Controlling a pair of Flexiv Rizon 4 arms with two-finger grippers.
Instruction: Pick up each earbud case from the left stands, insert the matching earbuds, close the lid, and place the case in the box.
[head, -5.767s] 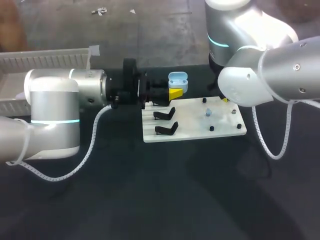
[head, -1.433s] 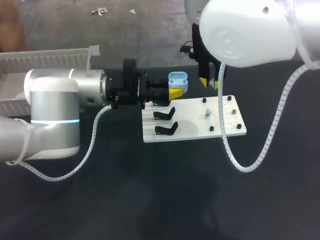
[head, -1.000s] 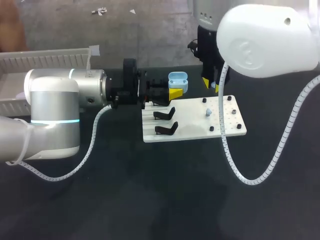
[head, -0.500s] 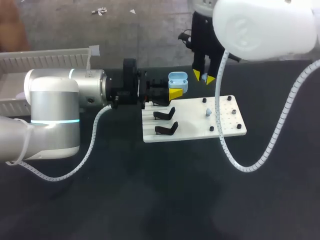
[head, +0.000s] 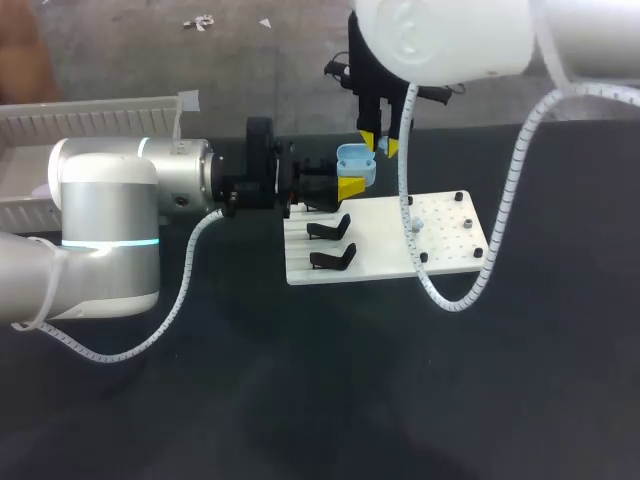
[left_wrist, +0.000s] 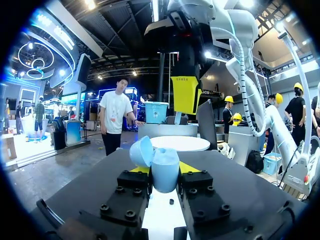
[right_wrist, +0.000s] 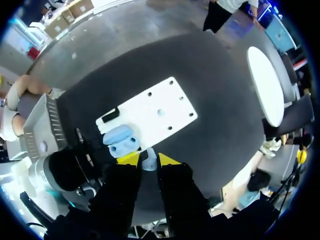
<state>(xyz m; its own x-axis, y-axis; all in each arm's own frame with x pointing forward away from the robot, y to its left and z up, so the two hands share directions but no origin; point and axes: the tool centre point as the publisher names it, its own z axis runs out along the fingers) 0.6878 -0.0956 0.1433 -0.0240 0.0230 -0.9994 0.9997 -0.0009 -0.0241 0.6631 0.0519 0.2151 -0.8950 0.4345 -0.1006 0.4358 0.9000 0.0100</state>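
Note:
A light blue earbud case (head: 355, 163) stands with its lid open, and my left gripper (head: 349, 186) is shut on its body, just off the back left corner of the white plate (head: 385, 255). In the left wrist view the case (left_wrist: 163, 169) sits between the fingers, lid (left_wrist: 141, 151) tipped to one side. My right gripper (head: 377, 143) hangs close to the case, shut on a small light blue earbud (right_wrist: 148, 162). From the right wrist view the open case (right_wrist: 120, 140) lies just left of those fingers. Another earbud (head: 418, 224) rests on the plate.
Two black stands (head: 329, 229) (head: 333, 258) on the plate's left side hold nothing. A white ribbed box (head: 100, 115) lies at the table's back left, behind my left arm. The right arm's white cable (head: 440, 290) loops down over the plate.
My right arm has swung left from over the plate's back right to close to the open case, carrying the earbud. The left arm and the case have stayed put.

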